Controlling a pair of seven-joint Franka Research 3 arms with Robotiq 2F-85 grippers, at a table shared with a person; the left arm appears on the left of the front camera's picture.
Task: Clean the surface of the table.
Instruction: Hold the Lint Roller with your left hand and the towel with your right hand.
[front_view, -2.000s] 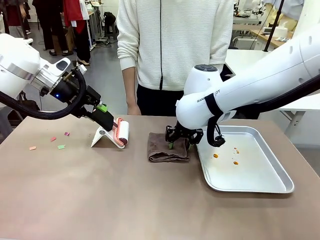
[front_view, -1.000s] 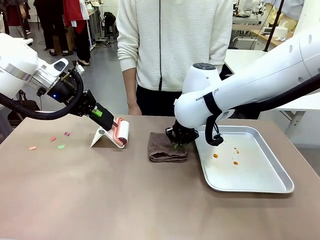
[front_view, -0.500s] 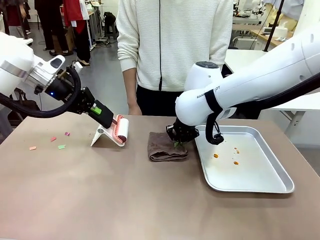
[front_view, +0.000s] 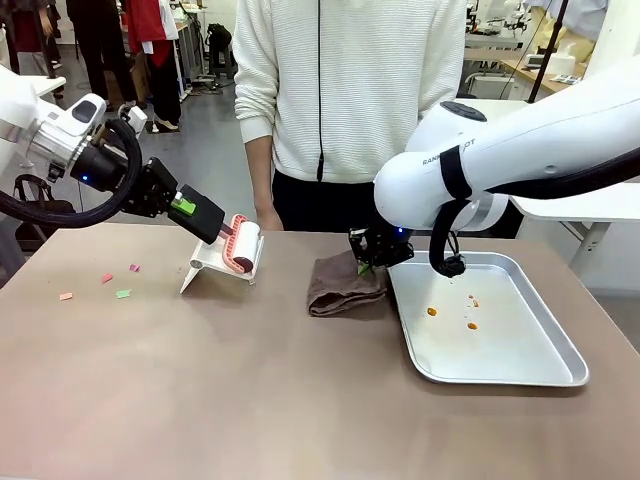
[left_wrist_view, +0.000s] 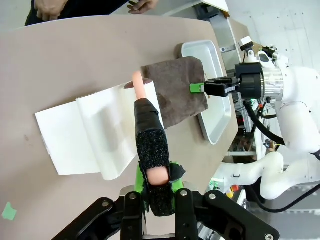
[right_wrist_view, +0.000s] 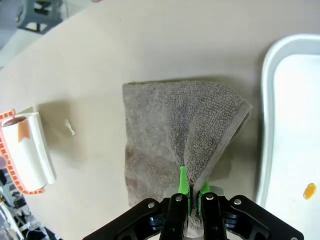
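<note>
Our left gripper (front_view: 213, 229) clamps one roller (front_view: 246, 250) by its handle, likely to lift the four paper scraps (front_view: 123, 293) off the table (front_view: 250, 400), which lies under everything. Our right gripper (front_view: 365, 262) pinches one cloth (front_view: 340, 285) by a raised fold beside the one tray (front_view: 500, 355), perhaps for wiping. Three crumbs (front_view: 431, 311) lie inside the tray.

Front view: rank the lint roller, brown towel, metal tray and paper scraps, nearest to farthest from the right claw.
1. Brown towel, pinched in the right claw.
2. Metal tray, just beside it.
3. Lint roller, left of centre.
4. Paper scraps, far left.
</note>
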